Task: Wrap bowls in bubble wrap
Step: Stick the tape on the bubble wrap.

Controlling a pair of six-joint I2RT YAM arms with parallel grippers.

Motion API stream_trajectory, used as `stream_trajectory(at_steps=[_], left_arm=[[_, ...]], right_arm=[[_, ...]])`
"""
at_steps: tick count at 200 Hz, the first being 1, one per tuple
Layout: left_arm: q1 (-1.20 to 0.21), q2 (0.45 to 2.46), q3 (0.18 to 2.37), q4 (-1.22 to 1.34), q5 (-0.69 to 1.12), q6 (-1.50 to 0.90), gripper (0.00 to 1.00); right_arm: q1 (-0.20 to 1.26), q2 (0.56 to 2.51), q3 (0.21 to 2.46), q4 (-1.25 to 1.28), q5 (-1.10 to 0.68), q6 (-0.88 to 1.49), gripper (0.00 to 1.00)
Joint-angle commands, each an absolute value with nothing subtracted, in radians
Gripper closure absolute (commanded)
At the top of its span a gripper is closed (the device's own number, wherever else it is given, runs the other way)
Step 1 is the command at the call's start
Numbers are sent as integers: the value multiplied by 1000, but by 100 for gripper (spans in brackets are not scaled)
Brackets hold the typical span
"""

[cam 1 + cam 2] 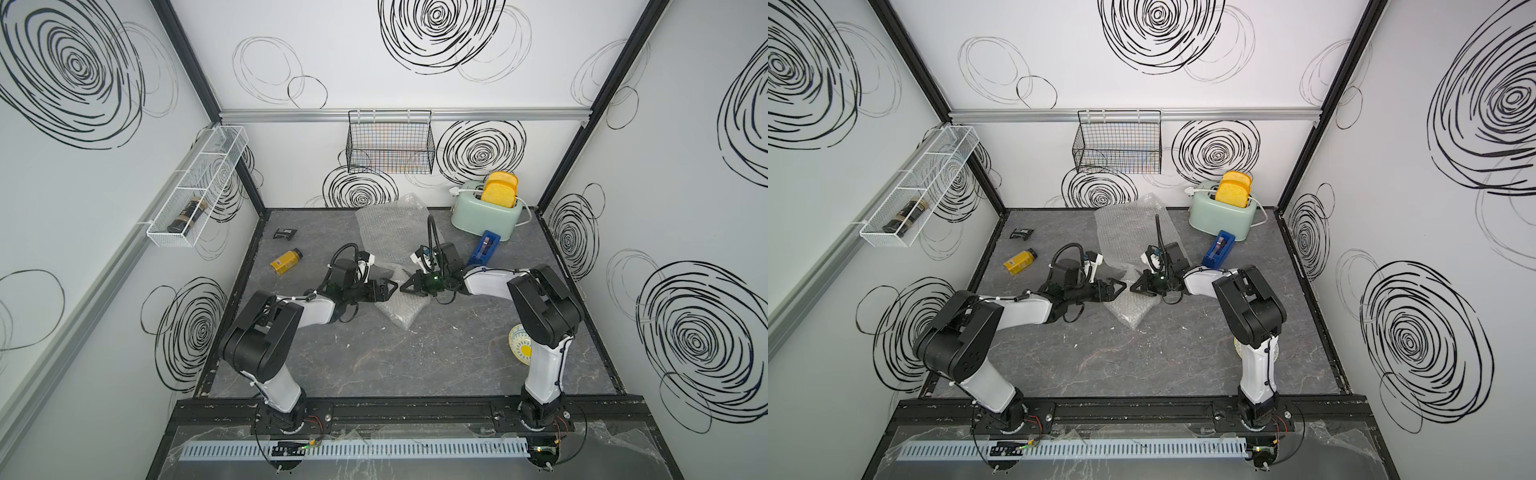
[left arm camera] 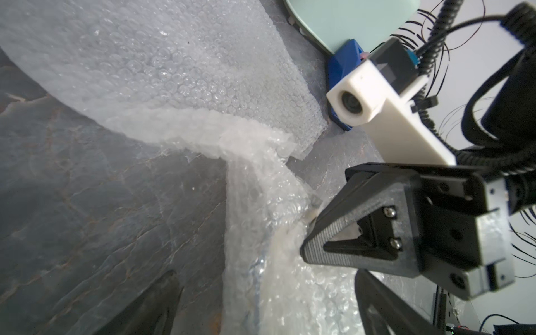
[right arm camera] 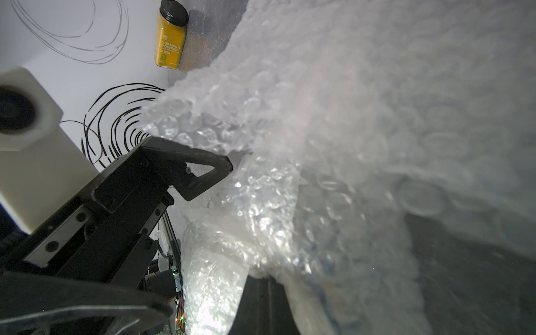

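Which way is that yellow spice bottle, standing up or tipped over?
Tipped over. In both top views the yellow bottle lies on its side on the table, black cap toward the back wall.

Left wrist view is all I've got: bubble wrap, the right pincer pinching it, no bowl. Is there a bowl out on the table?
Observer: Yes. In a top view a bowl with a yellow sun centre sits bare on the table beside the right arm, partly hidden by it.
Operator: Anything loose on the left side?
Observer: A yellow spice jar lies on its side there, clear of the bubble wrap.
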State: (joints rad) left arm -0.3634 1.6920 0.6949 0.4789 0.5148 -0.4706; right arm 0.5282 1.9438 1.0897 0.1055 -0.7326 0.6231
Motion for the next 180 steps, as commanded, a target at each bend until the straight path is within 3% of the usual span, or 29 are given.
stream_trajectory(at_steps=[1,76,117,180], left_arm=[[-378,1727,749,540,549,-435,4],[-396,1846,862,481,540,-433,0],[-375,1887,868,530,566,-457,15],[-374,1928,889,539,574,-474,29]], right_arm=[[523,1966,1091,74,-731,599,100],[525,1970,1098,53,-735,584,100],[526,1970,1098,45,-735,578,100],[529,1964,1097,28,-736,568,100]])
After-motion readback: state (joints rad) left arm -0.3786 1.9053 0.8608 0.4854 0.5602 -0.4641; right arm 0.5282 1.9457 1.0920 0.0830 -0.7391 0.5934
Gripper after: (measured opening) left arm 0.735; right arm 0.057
